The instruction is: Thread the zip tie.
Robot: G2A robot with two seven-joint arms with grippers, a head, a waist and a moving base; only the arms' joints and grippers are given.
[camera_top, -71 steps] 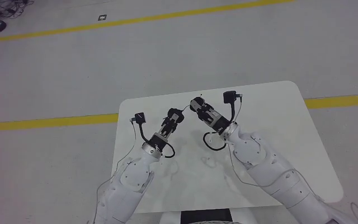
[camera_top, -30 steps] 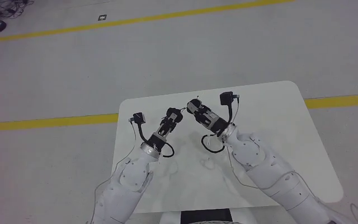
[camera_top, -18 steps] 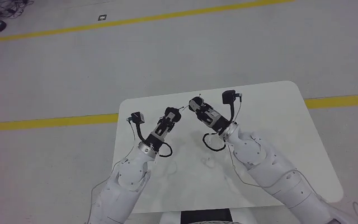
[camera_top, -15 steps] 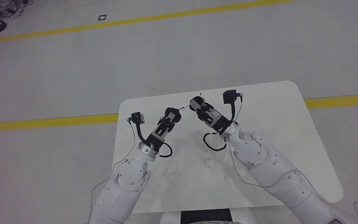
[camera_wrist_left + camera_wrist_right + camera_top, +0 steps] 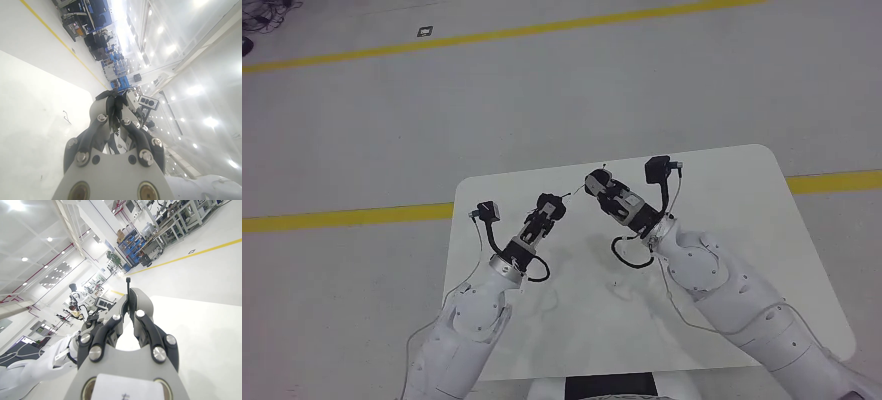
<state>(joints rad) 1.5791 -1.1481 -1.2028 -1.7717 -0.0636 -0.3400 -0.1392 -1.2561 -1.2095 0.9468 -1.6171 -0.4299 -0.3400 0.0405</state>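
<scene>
Bench (image 5: 742, 200) white. Small bent scrap (image 5: 67, 120) lies on it nearest robot, kind unclear. Farther out, both grippers held above bench, tips near each other. Left gripper (image 5: 553, 204): fingers (image 5: 98, 109) pressed together on zip tie (image 5: 574, 191) tail; strap barely traceable in top view, hidden behind black tips in left wrist view. Right gripper (image 5: 129, 295): fingers clamped on strap just below head; head sticks out past tips. Beyond bench, yellow floor line (image 5: 342, 216).

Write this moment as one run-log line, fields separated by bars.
right gripper: shut on zip tie, head protruding | left gripper: shut on its tail | both above table | not yet threaded
</scene>
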